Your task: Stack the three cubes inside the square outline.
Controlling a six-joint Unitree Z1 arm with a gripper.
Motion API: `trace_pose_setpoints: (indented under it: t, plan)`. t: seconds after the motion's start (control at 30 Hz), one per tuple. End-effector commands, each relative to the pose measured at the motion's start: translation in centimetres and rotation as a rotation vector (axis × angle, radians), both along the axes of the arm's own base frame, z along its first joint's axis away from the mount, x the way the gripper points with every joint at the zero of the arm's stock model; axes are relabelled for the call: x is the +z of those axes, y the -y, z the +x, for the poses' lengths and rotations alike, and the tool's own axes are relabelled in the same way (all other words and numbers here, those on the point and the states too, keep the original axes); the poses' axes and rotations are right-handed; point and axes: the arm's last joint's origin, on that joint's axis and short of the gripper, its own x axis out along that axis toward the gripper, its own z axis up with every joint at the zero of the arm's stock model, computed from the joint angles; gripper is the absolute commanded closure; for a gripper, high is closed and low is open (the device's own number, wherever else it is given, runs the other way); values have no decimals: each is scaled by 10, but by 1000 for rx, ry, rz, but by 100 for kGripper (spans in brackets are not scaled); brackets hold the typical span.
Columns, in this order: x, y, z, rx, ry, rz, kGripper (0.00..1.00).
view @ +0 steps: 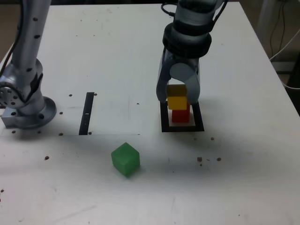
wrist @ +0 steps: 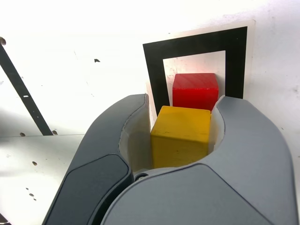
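In the exterior view, going left to right: the arm's base (view: pixel 28 110) sits at the left edge of the counter (view: pixel 243 178), then a narrow black strip (view: pixel 86 113), then the green cube (view: pixel 125 159) lying loose nearer the camera, well apart from everything else. Right of these is the square outline (view: pixel 183 127) with the red cube (view: pixel 181 114) inside its white centre.

The gripper (view: pixel 178 96) hangs straight over the outline, its jaws closed snugly on the yellow cube (view: pixel 177 101). That cube sits directly above the red one; from the exterior view it looks touching or nearly so, but I cannot tell whether its weight is resting yet. The wrist view shows the yellow cube (wrist: pixel 180 136) clamped between the jaws, the red cube (wrist: pixel 195 90) just beyond it and roughly square to it.

My judgement: the coming move turns on this vertical alignment. If yellow is seated flat, releasing should leave it standing; green, down-left of the gripper, comes after.
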Motion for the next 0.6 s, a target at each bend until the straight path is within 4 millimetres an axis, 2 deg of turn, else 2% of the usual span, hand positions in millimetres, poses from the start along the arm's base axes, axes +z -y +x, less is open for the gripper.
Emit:
trace_pose_setpoints:
  t: [0.0, 0.3, 0.57]
  plan:
    - [-4, 0, 2, -4, -7, 3, 100]
    - [-7, 0, 7, -2, 21, 11, 100]
    - [-8, -2, 7, 2, 26, 16, 94]
